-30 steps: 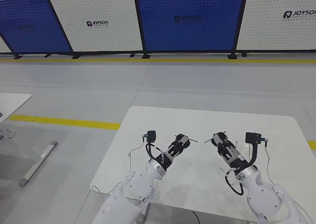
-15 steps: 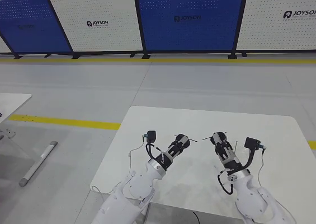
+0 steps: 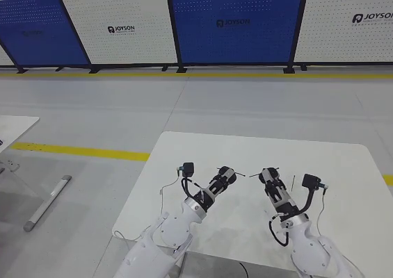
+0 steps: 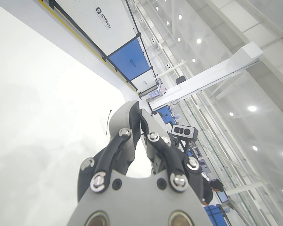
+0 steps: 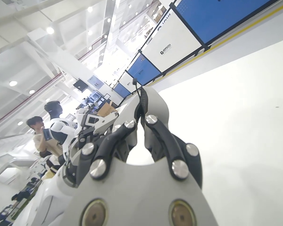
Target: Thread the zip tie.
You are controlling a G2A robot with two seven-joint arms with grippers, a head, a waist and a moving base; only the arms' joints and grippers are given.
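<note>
Since the right tool (image 5: 142, 98) is clamped on the thin black plastic zip tie (image 5: 136, 88), with the tie's small head standing clear just past its tips, the step in hand looks like bringing the tie's two ends together, and the head is the part to steady. A firm clamp on that side would serve best, with the head's slot turned toward the left tool (image 4: 139, 109) so the tail can enter straight along the slot, not at a slant.

The left tool has its fingers (image 4: 122, 118) pressed together on a thin black strip that sticks out just past their tips. It sits near the right tool with a gap between, both over the white flat worktop (image 3: 252, 149). To feed the tie it would need to hold the tail close to its end, since a long free length will bend away from the slot. A slow approach suits so small a target.

Most of the strap is hidden. Back from the right tool's tips it runs down inside the clamp and is lost, so where the tail lies cannot be read. The slot's facing is too small to judge. Just beside the left tool's finger a thin dark strip (image 4: 108, 122) with a small head shows against the worktop. It may be this same tie or a second one, and its lower end meets the finger's edge.
</note>
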